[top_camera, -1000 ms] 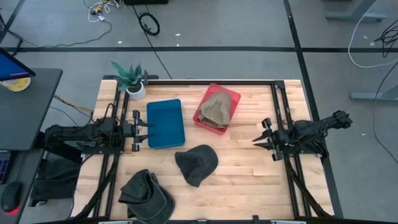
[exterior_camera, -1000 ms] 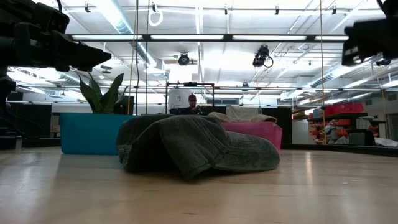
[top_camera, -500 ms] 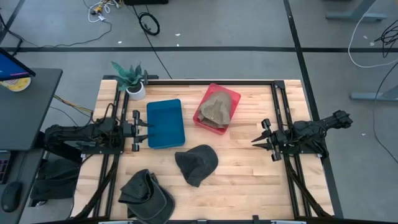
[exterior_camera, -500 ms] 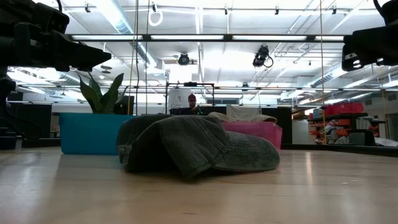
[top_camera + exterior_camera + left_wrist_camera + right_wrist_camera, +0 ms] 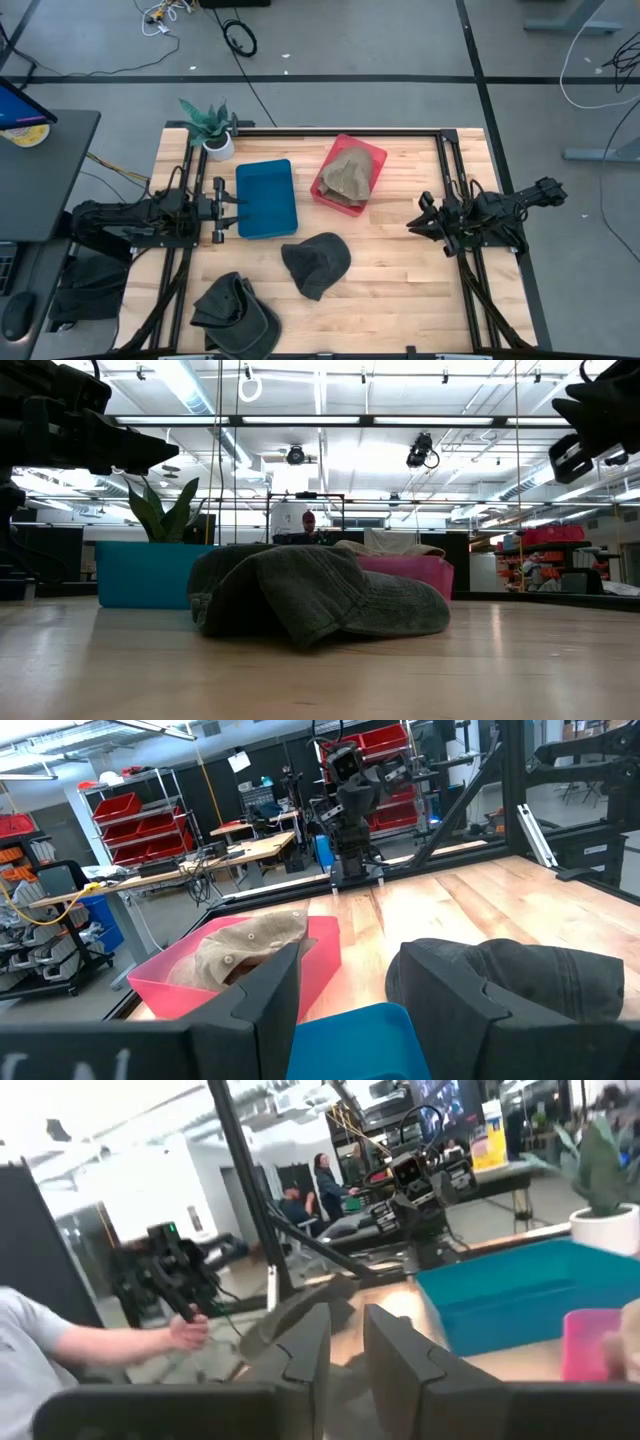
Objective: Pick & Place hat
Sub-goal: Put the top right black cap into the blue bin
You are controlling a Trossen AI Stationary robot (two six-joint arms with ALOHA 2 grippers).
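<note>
Dark hat [image 5: 317, 263] mid-table, apart from both tools; left tool [image 5: 240, 207] open, right tool [image 5: 412, 226] narrowly open.

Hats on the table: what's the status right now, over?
Left gripper open by the blue bin, right gripper empty at the right edge. Dark hat loose mid-table, tan hat in the red bin. Nothing blocking.

I see a dark grey hat [image 5: 317, 263], a tan hat [image 5: 348, 174] in the pink bin [image 5: 372, 153], and a blue bin [image 5: 266, 198].
</note>
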